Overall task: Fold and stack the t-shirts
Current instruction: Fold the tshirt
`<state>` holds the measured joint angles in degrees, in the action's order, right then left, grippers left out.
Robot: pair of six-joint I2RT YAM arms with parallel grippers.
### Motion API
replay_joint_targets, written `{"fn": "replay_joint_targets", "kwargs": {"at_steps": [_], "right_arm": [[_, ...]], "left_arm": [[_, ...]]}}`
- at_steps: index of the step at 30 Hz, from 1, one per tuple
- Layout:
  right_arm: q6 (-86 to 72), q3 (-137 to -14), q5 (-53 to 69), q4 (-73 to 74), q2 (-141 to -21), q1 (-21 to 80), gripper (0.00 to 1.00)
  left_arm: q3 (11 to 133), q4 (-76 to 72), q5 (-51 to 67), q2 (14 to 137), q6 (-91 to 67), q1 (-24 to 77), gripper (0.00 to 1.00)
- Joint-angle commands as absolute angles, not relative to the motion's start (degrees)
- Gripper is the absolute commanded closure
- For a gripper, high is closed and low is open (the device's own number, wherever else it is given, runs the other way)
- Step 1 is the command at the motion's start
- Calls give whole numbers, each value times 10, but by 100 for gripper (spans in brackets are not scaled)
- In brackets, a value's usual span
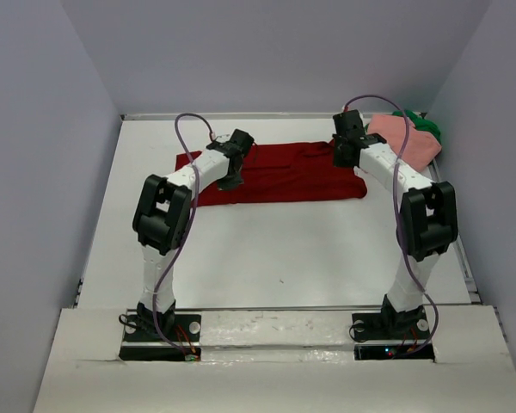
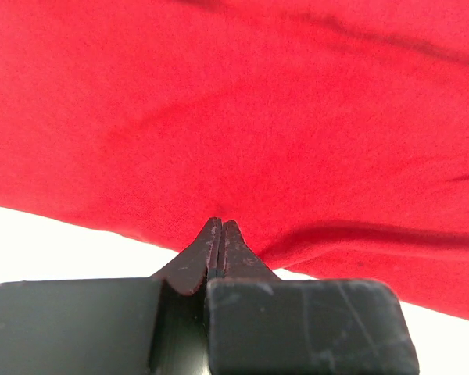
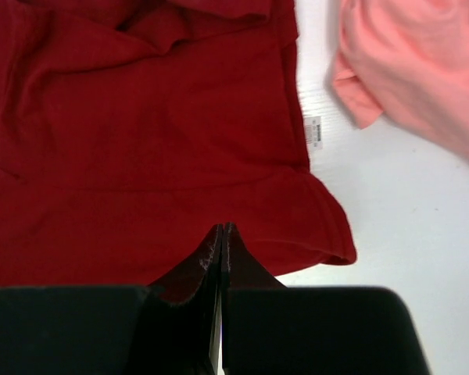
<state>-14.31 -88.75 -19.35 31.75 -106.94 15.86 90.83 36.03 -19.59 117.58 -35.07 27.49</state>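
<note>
The dark red t-shirt (image 1: 284, 176) lies as a long strip across the far half of the table. My left gripper (image 1: 230, 182) is shut at its near edge. In the left wrist view the gripper's tips (image 2: 220, 223) are over the red cloth (image 2: 258, 117), and a crease runs off to the right from them. My right gripper (image 1: 340, 161) is at the shirt's right end. It is shut, with its tips (image 3: 223, 226) well above the red cloth (image 3: 141, 156) just inside the near hem. The salmon pink t-shirt (image 1: 408, 142) (image 3: 422, 62) is bunched at the far right, over the green t-shirt (image 1: 426, 127).
A small white tag (image 3: 313, 130) sticks out from the red shirt's right edge. Grey walls close in the table (image 1: 267, 249) on the left, right and far sides. Both arm bases sit on the near edge.
</note>
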Motion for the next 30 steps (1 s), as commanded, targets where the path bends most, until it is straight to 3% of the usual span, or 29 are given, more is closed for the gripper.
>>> {"fn": "replay_joint_targets", "kwargs": {"at_steps": [1,10,22,30], "right_arm": [[-128,-906,-160,318,-1089,167,100],[-137,-918,-154,336,-1121,167,100],[-150,-947,-144,366,-1136,167,100],[-161,-939,-136,370,-1136,167,100]], "left_arm": [[960,386,-264,1115,-332,273,100],[1094,417,-276,1185,-283,271,100],[1244,429,-118,1313,-211,183,100],[1299,442,-106,1367,-166,141,100]]}}
